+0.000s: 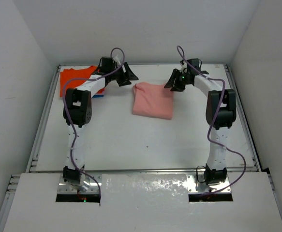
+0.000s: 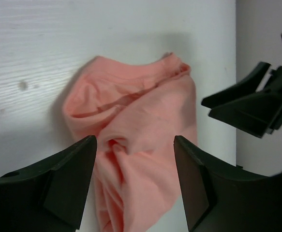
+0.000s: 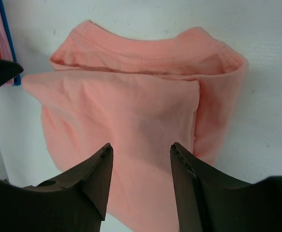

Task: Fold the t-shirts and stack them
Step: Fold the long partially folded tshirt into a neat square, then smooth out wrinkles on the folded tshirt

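Left claw (image 1: 126,76) stands with its two black fingers spread wide and nothing between them, poised just above the far left corner of the pale salmon-pink cloth t-shirt (image 1: 153,100). Its wrist view looks down between the parted fingers (image 2: 75,179) onto bunched, creased pink cloth, with no finger pressed into it. Right claw (image 1: 175,80) is also parted, somewhat less widely, and grips nothing; it sits over the far right corner of the same shirt, and its own camera shows the collar band and a folded-over flap lying flat below the fingertips (image 3: 99,174). The two claws face each other across the far edge of the pink shirt, near but not touching. That shirt lies folded into a rough rectangle on the white table (image 1: 131,145), in the middle toward the far side, between both arms. A bright orange cloth t-shirt (image 1: 75,77) lies flat in the far left corner, partly covered by the left arm, well apart from the pink one. A thin blue edge (image 1: 98,95) peeks out along the orange shirt's near right side.
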Controlling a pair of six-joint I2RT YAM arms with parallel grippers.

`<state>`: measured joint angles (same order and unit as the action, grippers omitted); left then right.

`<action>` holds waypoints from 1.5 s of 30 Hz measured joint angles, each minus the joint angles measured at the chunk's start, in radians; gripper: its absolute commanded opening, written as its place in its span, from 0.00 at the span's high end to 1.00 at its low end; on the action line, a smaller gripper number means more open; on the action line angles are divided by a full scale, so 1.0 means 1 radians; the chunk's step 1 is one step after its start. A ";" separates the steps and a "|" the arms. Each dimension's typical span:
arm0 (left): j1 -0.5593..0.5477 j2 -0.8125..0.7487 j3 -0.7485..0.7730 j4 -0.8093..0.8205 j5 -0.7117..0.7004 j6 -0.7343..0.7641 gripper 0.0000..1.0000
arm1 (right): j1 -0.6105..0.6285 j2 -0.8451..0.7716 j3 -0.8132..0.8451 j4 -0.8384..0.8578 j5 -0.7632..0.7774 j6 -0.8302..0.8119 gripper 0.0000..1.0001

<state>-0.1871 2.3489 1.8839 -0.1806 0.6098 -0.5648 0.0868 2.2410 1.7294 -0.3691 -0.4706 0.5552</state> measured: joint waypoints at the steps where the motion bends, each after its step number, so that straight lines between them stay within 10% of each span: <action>1: -0.008 0.000 0.000 0.012 0.014 0.000 0.38 | 0.000 0.000 -0.003 0.003 0.004 -0.006 0.49; 33: -0.032 0.055 0.057 0.000 -0.026 0.070 0.41 | -0.035 0.143 0.074 0.079 -0.035 0.003 0.53; 45: -0.029 -0.063 -0.039 -0.045 0.008 0.139 0.68 | -0.035 0.148 0.078 0.107 -0.056 0.037 0.59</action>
<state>-0.2165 2.2864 1.8446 -0.2256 0.6182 -0.4255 0.0517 2.3894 1.8072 -0.2619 -0.5262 0.5919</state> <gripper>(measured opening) 0.312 0.413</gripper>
